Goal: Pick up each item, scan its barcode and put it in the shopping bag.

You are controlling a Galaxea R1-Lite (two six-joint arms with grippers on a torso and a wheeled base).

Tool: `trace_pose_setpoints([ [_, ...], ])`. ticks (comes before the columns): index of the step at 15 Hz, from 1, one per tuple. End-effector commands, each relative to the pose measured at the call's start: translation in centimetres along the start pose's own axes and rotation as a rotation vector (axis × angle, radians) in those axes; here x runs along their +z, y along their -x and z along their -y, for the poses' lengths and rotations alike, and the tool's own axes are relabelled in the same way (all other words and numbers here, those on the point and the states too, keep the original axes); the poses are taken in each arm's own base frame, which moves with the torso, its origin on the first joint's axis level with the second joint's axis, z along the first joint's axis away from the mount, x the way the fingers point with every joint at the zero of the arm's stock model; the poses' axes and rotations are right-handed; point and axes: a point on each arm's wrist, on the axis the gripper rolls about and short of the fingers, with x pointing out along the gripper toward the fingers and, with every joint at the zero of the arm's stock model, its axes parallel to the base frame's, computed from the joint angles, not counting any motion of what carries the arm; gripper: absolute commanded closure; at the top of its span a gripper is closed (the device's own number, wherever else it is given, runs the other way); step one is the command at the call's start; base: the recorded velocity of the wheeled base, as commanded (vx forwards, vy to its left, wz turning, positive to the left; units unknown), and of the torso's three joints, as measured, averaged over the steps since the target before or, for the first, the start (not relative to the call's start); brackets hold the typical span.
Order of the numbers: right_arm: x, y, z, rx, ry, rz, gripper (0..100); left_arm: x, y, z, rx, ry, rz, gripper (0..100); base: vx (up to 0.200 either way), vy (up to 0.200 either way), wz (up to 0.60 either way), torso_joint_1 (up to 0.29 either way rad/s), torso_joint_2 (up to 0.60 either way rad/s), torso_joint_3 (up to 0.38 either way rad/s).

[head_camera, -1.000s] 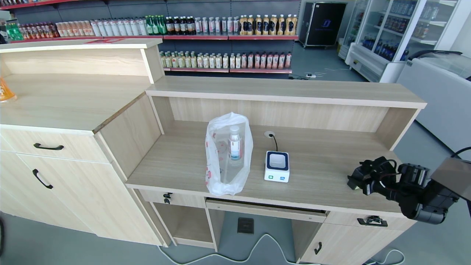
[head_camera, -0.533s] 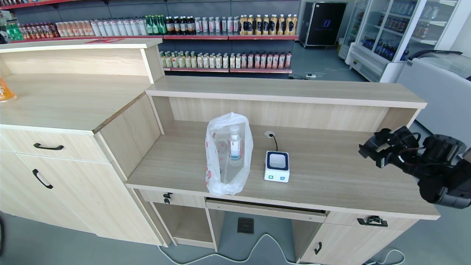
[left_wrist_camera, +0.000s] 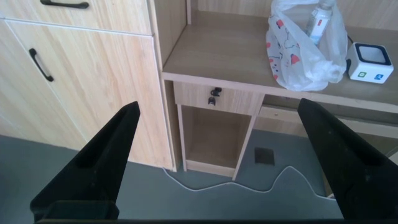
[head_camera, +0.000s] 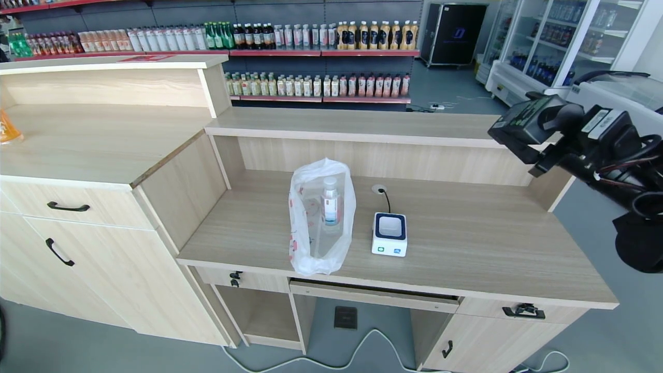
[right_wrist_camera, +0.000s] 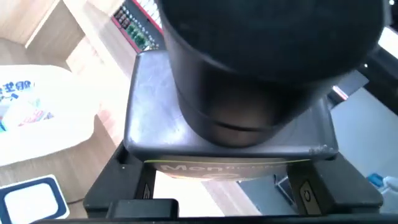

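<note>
The right gripper (head_camera: 541,135) hangs above the table (head_camera: 466,243) at its far right corner, about 2 o'clock from the scanner (head_camera: 389,234). Its fingers are closed on a black bottle (right_wrist_camera: 224,124) with a dark cap. The shopping bag (head_camera: 316,243) stands open near the middle of the table, just beside the scanner at its 9 o'clock. A clear bottle (head_camera: 330,202) stands upright inside the bag. The scanner's black cable (head_camera: 386,201) runs to a round hole in the table at its 12 o'clock. The left gripper (left_wrist_camera: 217,106) hovers over the floor in front of the table, its fingers spread wide with nothing between them. The bag lies at about 1 o'clock from it.
</note>
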Motion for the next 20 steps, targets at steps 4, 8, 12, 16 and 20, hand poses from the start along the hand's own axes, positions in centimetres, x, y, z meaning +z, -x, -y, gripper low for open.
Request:
trace_pose_setpoints([
  [4, 6.7, -4.6, -3.6, 0.164, -0.05, 0.312, 100, 0.0, 0.0, 0.0, 0.0, 0.0, 0.001, 0, 0.0, 0.0, 0.0, 0.0, 0.0, 0.0],
  [8, 11.0, -3.9, -7.4, 0.353, -0.023, 0.526, 100, 0.0, 0.0, 0.0, 0.0, 0.0, 0.001, 0, 0.0, 0.0, 0.0, 0.0, 0.0, 0.0],
  [12, 15.0, -3.6, -8.7, 0.376, -0.035, 0.646, 100, 0.0, 0.0, 0.0, 0.0, 0.0, 0.001, 0, 0.0, 0.0, 0.0, 0.0, 0.0, 0.0],
  [16, 17.3, -3.4, -9.7, 0.407, -0.069, 0.727, 100, 0.0, 0.0, 0.0, 0.0, 0.0, 0.001, 0, 0.0, 0.0, 0.0, 0.0, 0.0, 0.0],
  [20, 17.9, -3.6, -11.3, 0.446, -0.1, 0.755, 100, 0.0, 0.0, 0.0, 0.0, 0.0, 0.001, 0, 0.0, 0.0, 0.0, 0.0, 0.0, 0.0],
])
